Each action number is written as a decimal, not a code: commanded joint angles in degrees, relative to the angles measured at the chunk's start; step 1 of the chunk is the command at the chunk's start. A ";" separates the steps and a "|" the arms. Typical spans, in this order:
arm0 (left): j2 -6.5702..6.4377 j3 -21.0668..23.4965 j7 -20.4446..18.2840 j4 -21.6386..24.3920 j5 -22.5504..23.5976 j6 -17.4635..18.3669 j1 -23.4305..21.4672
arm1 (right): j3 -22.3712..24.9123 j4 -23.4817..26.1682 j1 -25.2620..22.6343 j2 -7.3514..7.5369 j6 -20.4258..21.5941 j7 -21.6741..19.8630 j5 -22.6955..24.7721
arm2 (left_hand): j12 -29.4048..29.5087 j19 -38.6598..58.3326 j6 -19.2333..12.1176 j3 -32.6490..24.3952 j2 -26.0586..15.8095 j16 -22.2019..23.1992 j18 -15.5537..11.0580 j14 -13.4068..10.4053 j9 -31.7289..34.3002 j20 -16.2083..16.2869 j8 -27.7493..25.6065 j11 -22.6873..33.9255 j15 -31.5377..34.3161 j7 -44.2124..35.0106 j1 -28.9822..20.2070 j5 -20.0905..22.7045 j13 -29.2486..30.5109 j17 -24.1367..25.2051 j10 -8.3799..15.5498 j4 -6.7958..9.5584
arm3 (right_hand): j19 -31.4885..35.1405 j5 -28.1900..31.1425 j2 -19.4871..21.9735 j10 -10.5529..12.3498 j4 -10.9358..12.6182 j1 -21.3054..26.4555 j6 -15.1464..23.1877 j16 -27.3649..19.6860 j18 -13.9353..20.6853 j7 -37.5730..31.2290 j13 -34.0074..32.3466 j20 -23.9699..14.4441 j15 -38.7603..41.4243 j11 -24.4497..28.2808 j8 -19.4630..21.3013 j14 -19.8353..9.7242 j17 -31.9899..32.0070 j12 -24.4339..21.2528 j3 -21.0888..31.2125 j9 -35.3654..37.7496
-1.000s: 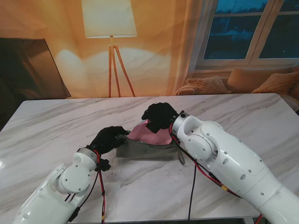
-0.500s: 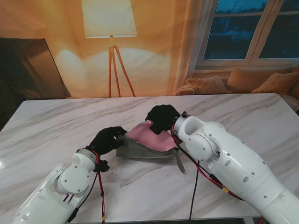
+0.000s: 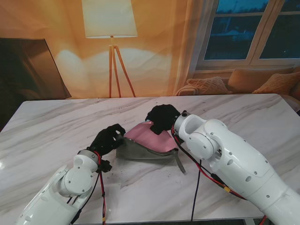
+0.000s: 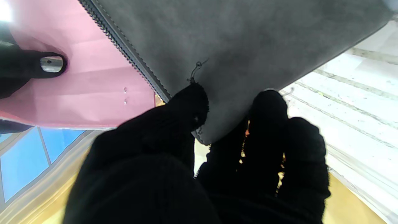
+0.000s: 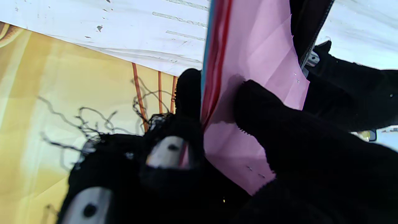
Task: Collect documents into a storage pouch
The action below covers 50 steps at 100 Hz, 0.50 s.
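Mid-table on the marble table (image 3: 56,126): grey pouch (image 3: 140,151), its left corner lifted off the top. Left hand (image 3: 107,138) pinches that corner btwn thumb and fingers (image 4: 270,105). Right hand (image 3: 161,117) grips the pink papers (image 3: 150,136) at their far edge; papers stand partway in the pouch mouth, beside the zip (image 4: 124,49), w/ the upper part sticking out.

Counter: white marble counter (image 3: 56,126), grey-veined.
Lamp: white-shaded wooden tripod floor lamp (image 3: 110,28), lit, behind the counter.
Window: white-framed window (image 3: 253,30), dark outside.
Cushions: tan cushions (image 3: 255,79) beneath the window.
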<state>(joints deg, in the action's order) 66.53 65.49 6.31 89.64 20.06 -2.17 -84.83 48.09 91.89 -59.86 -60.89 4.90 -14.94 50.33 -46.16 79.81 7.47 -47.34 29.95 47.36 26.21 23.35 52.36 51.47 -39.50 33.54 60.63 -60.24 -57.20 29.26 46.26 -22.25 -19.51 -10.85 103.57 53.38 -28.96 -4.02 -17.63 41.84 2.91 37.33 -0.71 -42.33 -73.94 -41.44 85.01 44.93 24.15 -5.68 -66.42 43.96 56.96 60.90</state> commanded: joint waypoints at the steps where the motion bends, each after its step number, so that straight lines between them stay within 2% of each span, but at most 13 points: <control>1: 0.45 0.21 -0.29 0.40 -1.17 -0.70 -0.26 | -0.05 -0.81 -0.61 -0.19 -0.62 0.52 -1.04 | -0.41 1.48 5.00 2.13 -0.76 -0.55 -2.66 2.57 3.77 -1.83 -0.46 5.09 2.34 -1.44 -2.34 -1.82 3.56 -1.21 0.63 0.01 | 11.85 -3.11 2.86 -0.78 2.33 -0.84 7.67 -2.25 4.06 -7.34 -1.66 0.02 -2.16 -0.47 -3.47 0.65 0.16 -1.32 3.71 0.43; 7: 0.67 0.21 0.07 0.48 -2.16 -1.15 -0.34 | -0.06 -1.37 -0.96 -0.44 -0.89 1.81 -1.71 | -0.17 1.72 4.73 2.21 -1.04 -0.57 -2.48 2.82 4.11 -1.88 -0.39 5.54 2.57 -1.83 -2.50 -0.97 3.97 -1.56 0.52 0.03 | 8.82 -6.06 1.68 -0.68 1.72 -2.76 7.13 -3.40 2.23 -8.97 0.46 0.14 -5.23 -0.36 -5.06 2.01 4.11 -1.69 3.49 0.61; 13: 0.81 0.22 0.31 0.51 -2.70 -1.49 -0.38 | 0.11 -1.68 -1.33 -0.57 -1.10 2.38 -2.40 | -0.13 1.73 4.46 2.28 -1.17 -0.55 -2.46 2.95 4.16 -1.91 -0.32 5.65 2.62 -1.93 -2.66 -0.67 3.91 -1.50 0.61 -0.02 | 4.80 -8.86 0.31 -0.31 1.66 -8.04 6.00 -3.80 0.12 -9.29 4.72 -0.32 -9.25 -0.35 -5.92 3.34 10.11 -2.17 3.07 -0.34; 24: 0.96 0.18 0.69 0.64 -3.05 -1.95 -0.43 | 0.61 -2.08 -2.06 -0.78 -1.55 3.42 -3.26 | -0.12 1.70 4.16 2.43 -1.22 -0.52 -2.39 3.05 4.03 -1.96 -0.15 5.74 2.70 -1.93 -2.77 -0.64 3.73 -1.35 0.53 -0.04 | 0.80 -9.49 -1.73 0.24 1.85 -14.07 5.67 -3.07 -1.03 -8.67 9.53 -1.92 -13.40 0.58 -5.56 3.98 16.39 -2.51 4.35 -1.39; 41: 1.13 0.09 1.11 0.70 -3.41 -2.17 -0.36 | 1.61 -2.67 -3.60 -1.34 -2.89 5.41 -6.07 | -0.20 1.68 4.06 2.47 -1.24 -0.48 -2.43 3.00 3.99 -2.00 -0.12 5.82 2.79 -2.06 -2.93 -0.64 3.63 -1.26 0.68 0.02 | -7.70 -8.40 -3.12 1.00 3.83 -22.00 4.84 -1.92 -2.33 -1.45 16.87 -4.10 -21.15 -1.51 0.66 4.09 26.32 -2.76 6.51 -5.97; 50: 1.19 0.07 1.18 0.75 -3.72 -2.33 -0.34 | 2.36 -3.14 -4.62 -1.80 -3.83 6.78 -8.51 | -0.25 1.65 3.98 2.52 -1.26 -0.47 -2.48 3.03 3.94 -2.02 -0.15 5.81 2.82 -2.18 -3.00 -0.61 3.55 -1.17 0.75 -0.02 | -13.82 -9.68 -2.10 1.85 6.07 -24.12 4.83 -2.30 -2.53 2.82 22.08 -4.55 -26.48 -4.78 3.04 4.13 33.16 -3.99 6.00 -10.06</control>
<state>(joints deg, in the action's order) 67.34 65.51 8.01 89.82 16.71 -4.21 -85.09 49.97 89.50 -63.34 -62.25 2.25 -8.07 42.30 -46.08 80.70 8.10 -45.89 29.14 47.12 26.69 23.16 53.00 51.31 -39.98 35.62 61.42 -62.16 -57.82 29.29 48.35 -23.93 -20.05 -10.86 93.55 45.34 -31.01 -2.45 -14.78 19.92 7.92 35.00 -3.02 -42.68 -56.25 -44.22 62.15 42.31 25.13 -1.46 -37.44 41.13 61.51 53.45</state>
